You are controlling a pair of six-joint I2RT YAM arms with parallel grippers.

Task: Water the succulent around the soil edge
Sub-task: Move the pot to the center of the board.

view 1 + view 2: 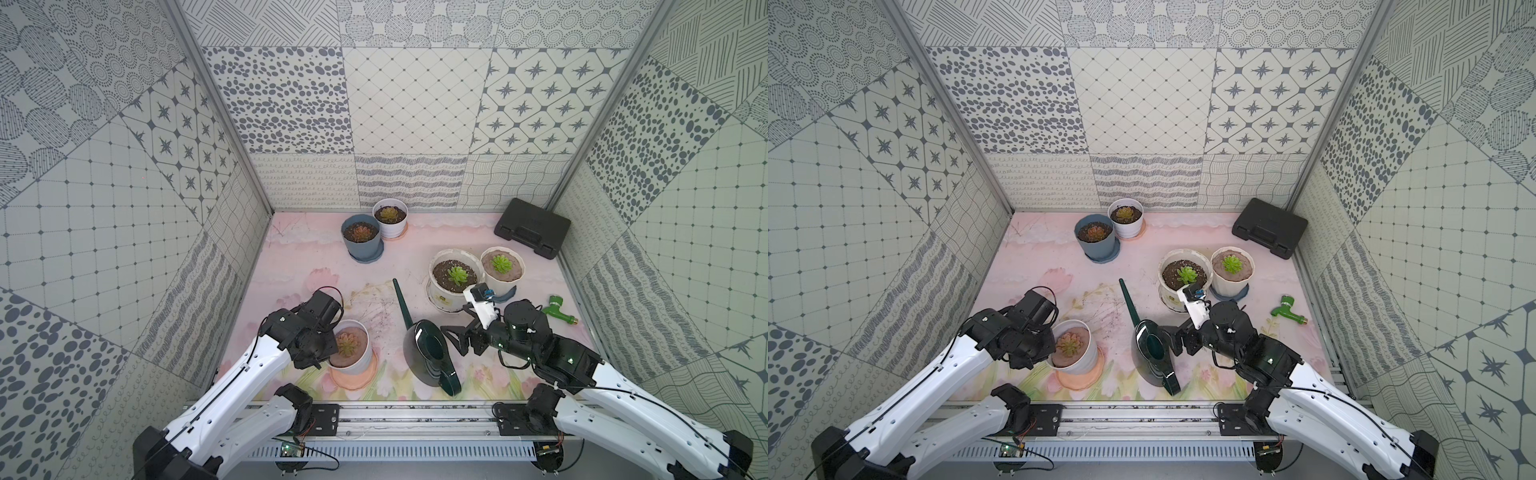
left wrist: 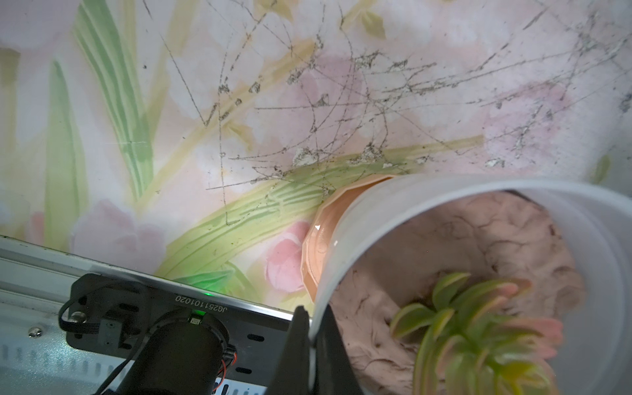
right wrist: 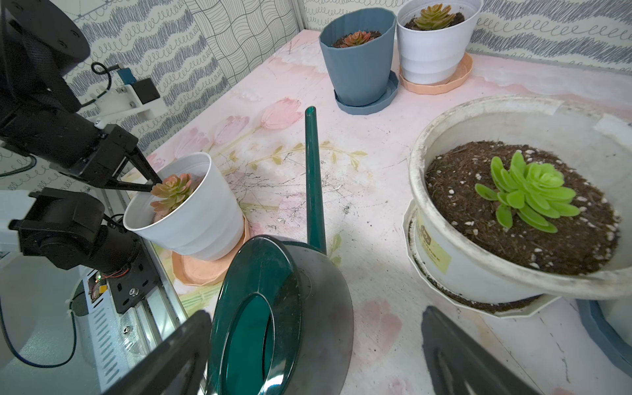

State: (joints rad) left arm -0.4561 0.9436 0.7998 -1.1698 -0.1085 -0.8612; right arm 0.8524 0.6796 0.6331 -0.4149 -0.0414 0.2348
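- The left gripper (image 2: 312, 328) is pinching together on the rim of a smooth white pot (image 3: 191, 219), with one finger inside the wall and one outside. That pot is holding a pinkish-green rosette (image 3: 171, 195) and sitting on a peach saucer (image 1: 353, 380).
- The right gripper (image 3: 316, 313) is standing wide apart and gripping nothing. The body of the dark green watering can (image 1: 430, 353) is standing just beyond its fingertips; whether they are touching it I cannot tell.
- The succulent (image 1: 501, 264) is sitting on the right side of the tabletop (image 1: 299, 266) in a white fluted pot (image 1: 505, 287), just beside a cream pot (image 1: 442, 297). The tan soil edge (image 1: 490, 274) is ringing it, well apart from both grippers.
- Five potted plants are showing in both top views. The other two, in a blue-grey pot (image 1: 362, 245) and a white pot (image 1: 392, 228), are standing at the back. One can, one green hose nozzle (image 1: 559, 313) and one black case (image 1: 532, 227) are also lying out.
- The tabletop is wearing a pink floral print, scratched and dusted with soil. Grey-patterned panels (image 1: 415, 104) are walling it on three sides.
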